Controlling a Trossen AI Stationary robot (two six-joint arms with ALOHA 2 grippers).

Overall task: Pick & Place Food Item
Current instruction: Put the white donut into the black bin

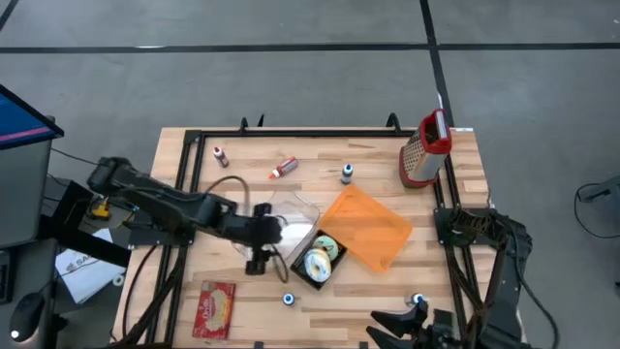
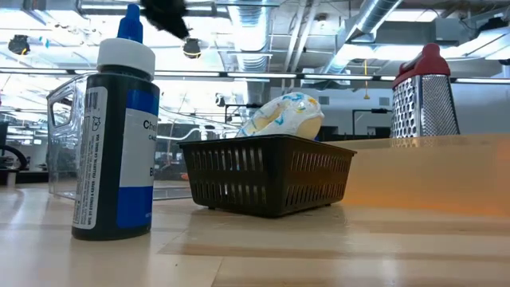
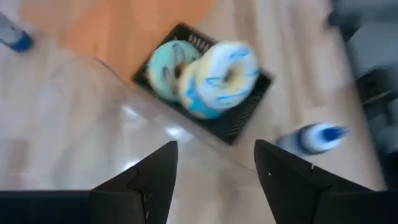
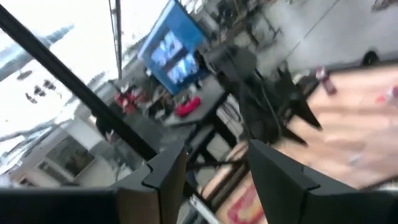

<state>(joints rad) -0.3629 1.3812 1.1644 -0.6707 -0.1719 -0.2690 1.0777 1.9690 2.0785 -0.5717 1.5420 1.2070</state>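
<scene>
Two glazed donuts, one teal and one white with blue stripes, lie in a small black basket at the table's middle; in the low view the striped donut leans up over the basket's rim. My left gripper hovers open above the table just left of the basket, fingers slanting down toward it, with nothing between them; the high view shows it there as well. My right gripper is moving, part open, high above the near edge, right of centre, holding nothing.
A clear plastic container stands under and beside my left gripper, and an orange tray lies right of the basket. A grater stands far right. Small bottles and a red packet are scattered about.
</scene>
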